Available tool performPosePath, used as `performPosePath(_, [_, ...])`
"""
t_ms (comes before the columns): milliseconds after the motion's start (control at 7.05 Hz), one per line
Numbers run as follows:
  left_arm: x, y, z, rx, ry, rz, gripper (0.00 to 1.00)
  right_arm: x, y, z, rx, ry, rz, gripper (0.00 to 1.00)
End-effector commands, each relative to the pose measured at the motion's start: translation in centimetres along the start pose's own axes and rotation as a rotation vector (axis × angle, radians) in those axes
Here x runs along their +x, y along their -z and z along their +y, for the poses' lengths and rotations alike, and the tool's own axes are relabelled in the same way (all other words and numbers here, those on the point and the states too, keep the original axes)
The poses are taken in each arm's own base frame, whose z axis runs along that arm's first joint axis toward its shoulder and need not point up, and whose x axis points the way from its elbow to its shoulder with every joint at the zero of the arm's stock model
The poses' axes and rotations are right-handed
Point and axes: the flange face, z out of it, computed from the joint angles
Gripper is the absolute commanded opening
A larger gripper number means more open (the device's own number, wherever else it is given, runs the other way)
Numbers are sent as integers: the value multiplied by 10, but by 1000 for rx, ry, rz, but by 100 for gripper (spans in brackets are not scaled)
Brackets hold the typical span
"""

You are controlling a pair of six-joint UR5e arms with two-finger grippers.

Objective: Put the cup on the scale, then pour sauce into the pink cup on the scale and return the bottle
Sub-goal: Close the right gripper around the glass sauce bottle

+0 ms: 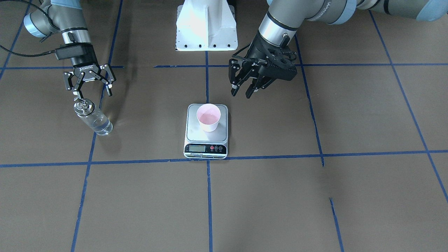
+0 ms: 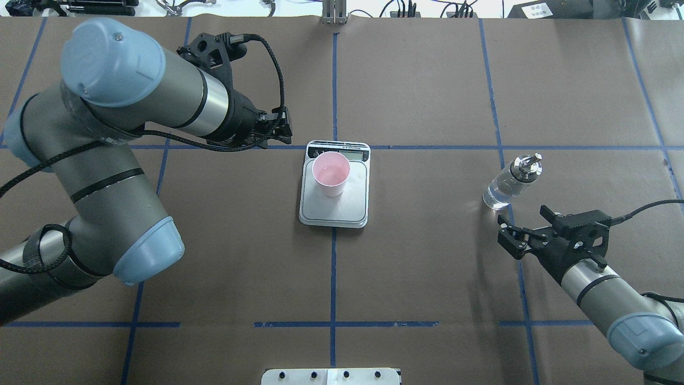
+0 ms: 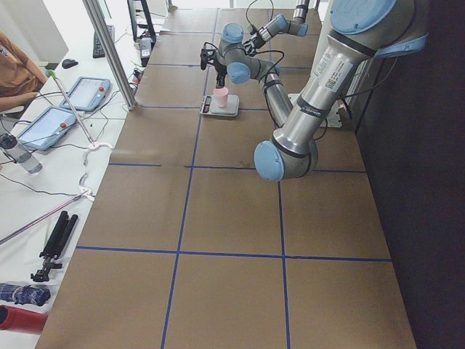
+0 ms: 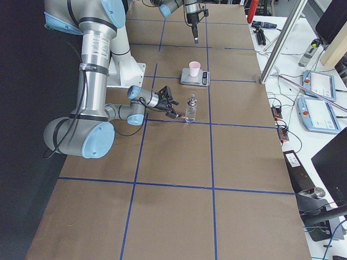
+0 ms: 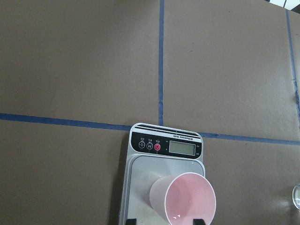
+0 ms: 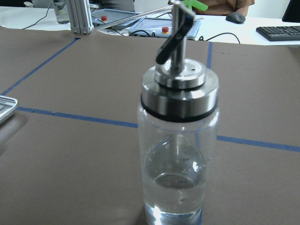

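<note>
The bottle (image 2: 510, 184) stands upright on the brown table at the scene's right, well apart from the scale (image 2: 334, 211) at the centre. Clear sauce (image 6: 177, 187) fills only its lower part. Its long axis is vertical, with the silver pourer on top. It lies just on the far side of the right gripper (image 2: 507, 235), a little to the left. That gripper is level with the glass body, its fingers spread apart and touching nothing, and its wrist camera sees the bottle dead ahead. This arm is by far the nearer one, so a grasp would probably need only a short forward reach before closing round the body. The pink cup (image 2: 331, 172) already sits on the scale's platform, towards the display. I cannot tell whether it holds any liquid. The left gripper (image 1: 243, 93) hangs open above the table, just left of the scale.
</note>
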Motion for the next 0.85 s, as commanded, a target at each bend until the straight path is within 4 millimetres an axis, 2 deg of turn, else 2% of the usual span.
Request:
performPosePath(0, [-2, -1, -1, 1, 0, -4, 50, 8, -8, 6, 55, -27, 46, 100])
performPosePath(284, [-4, -2, 0, -1, 0, -5, 50, -1, -9, 2, 61, -44, 32, 100])
performPosePath(426, [-7, -3, -1, -2, -4, -12, 50, -14, -14, -2, 76, -61, 21, 100])
performPosePath(709, [-11, -5, 0, -4, -3, -16, 50, -13, -21, -3, 71, -34, 58, 100])
